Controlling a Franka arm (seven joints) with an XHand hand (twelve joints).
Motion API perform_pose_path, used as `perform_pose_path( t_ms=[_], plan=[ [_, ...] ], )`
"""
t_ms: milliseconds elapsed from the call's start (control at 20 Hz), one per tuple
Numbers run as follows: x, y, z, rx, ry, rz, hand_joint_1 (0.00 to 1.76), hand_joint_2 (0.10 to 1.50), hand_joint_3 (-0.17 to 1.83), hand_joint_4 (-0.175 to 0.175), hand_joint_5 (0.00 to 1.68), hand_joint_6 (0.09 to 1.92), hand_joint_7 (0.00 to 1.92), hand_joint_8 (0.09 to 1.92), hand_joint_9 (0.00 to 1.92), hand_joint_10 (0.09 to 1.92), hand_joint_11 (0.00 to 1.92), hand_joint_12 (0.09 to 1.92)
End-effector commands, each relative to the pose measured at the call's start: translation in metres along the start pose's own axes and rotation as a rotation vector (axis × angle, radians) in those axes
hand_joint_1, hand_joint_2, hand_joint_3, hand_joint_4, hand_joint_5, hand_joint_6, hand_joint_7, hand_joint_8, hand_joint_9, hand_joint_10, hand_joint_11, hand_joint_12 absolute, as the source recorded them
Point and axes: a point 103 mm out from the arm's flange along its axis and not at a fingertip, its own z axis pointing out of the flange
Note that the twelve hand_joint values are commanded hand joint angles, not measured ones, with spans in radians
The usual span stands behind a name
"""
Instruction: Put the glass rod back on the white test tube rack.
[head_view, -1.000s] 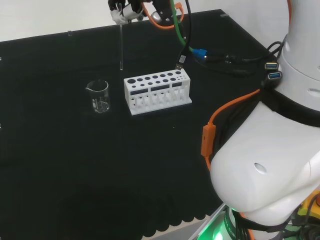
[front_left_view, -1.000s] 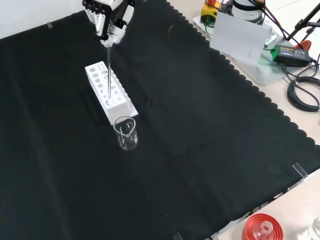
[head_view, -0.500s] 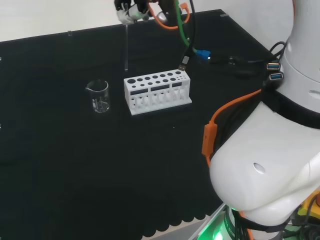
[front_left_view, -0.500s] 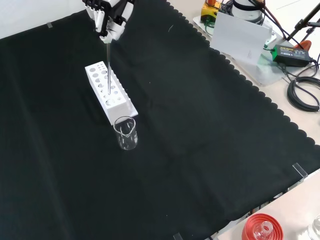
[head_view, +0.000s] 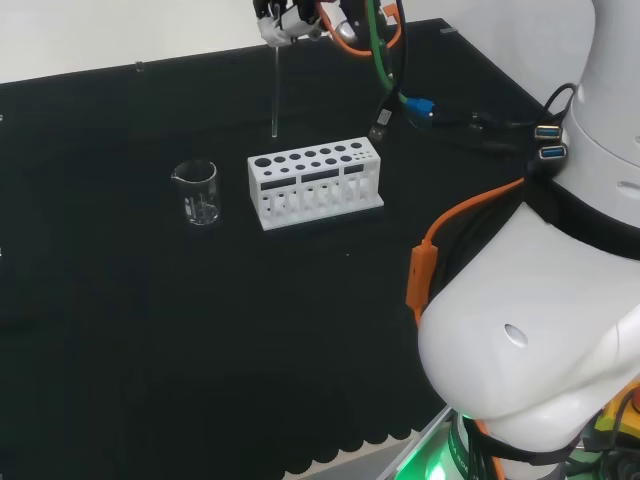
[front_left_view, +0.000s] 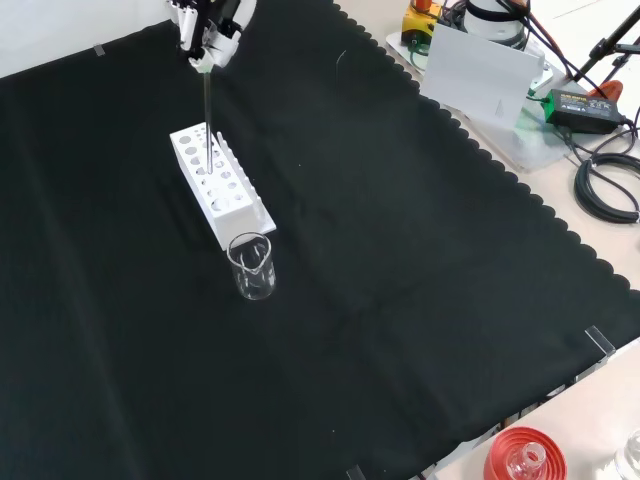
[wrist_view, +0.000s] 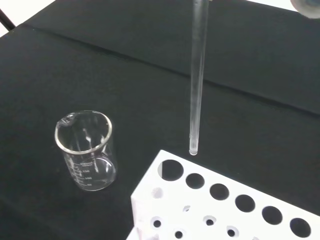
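Fingers (front_left_view: 203, 52) of our hand (front_left_view: 212, 25) pinch the top end of one glass rod (head_view: 275, 95), which hangs upright from them; in the wrist view its lower tip sits just above the end of one white test tube rack (wrist_view: 220, 205), close to the end hole and clear of the rack's top; we see the rod held in the air, not yet in any hole; one clear glass beaker (head_view: 197, 192) stands on the black cloth (front_left_view: 400, 260) just beside the rack's end, left of it in the head view, nearer the camera in the front view.
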Motion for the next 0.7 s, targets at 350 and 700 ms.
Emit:
perform_pose_path(
  t_ms=[350, 700],
  plan=[
    [-0.030, -0.012, 0.017, 0.025, 0.009, 0.045, 1.17, 1.20, -0.17, -0.175, 0.99, 1.03, 1.57, 0.60, 1.78, 0.35, 1.67, 0.78],
    [-0.037, -0.009, 0.028, 0.048, 0.017, 0.053, 1.17, 1.20, -0.17, -0.175, 0.99, 1.03, 1.57, 0.60, 1.78, 0.35, 1.67, 0.78]
  ],
)
